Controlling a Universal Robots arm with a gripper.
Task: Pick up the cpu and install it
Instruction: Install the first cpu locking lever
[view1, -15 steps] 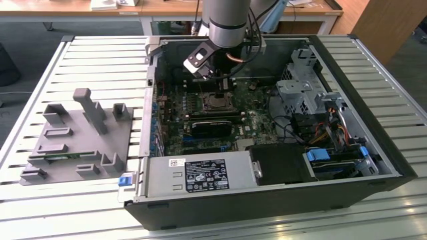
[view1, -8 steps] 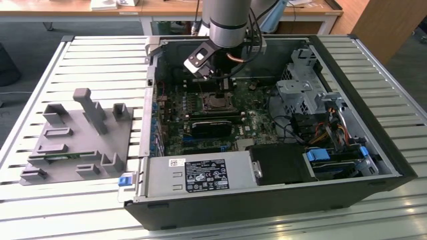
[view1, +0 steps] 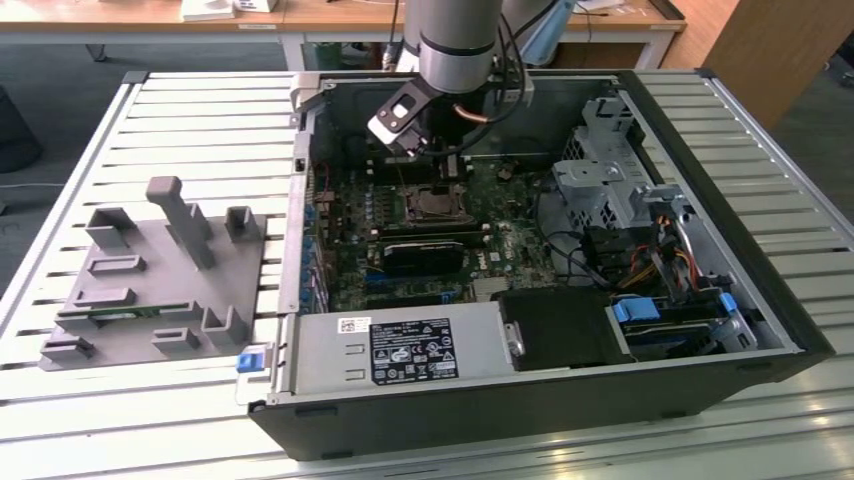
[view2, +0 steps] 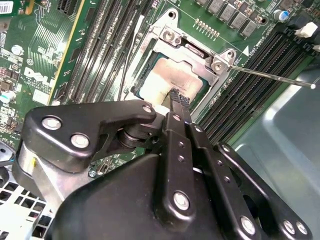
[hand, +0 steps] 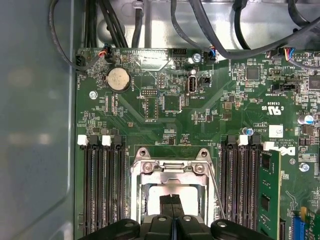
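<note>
The claw (view2: 176, 102) is hanging low inside the open computer case (view1: 747, 330), directly above the processor socket (hand: 172, 172) on the motherboard (hand: 165, 100). In both wrist views its two fingers are pressing together at the tips, with no gap between them, so the claw is clenched and is grasping nothing.

The cpu (view2: 165, 80) is lying flat inside the socket, its silver-grey top showing through the window of the metal socket frame (view2: 220, 60). It seems to be already seated, and the closed fingertips are pointing down at its top, very near or touching; I cannot tell which. I think the fingers are closed because a narrow tip is better for pressing or checking the chip than for gripping.

One thin lever rod (view2: 270, 76) is sticking out sideways from the frame, so the socket is probably not locked yet.

Counting in the first wrist view: two groups of memory slots, one on each side of the socket, and one green memory stick (hand: 269, 192) standing in a slot. On the tabletop (view1: 200, 110), at the exterior view's left, one grey holder tray (view1: 147, 290) is lying beside the case.
</note>
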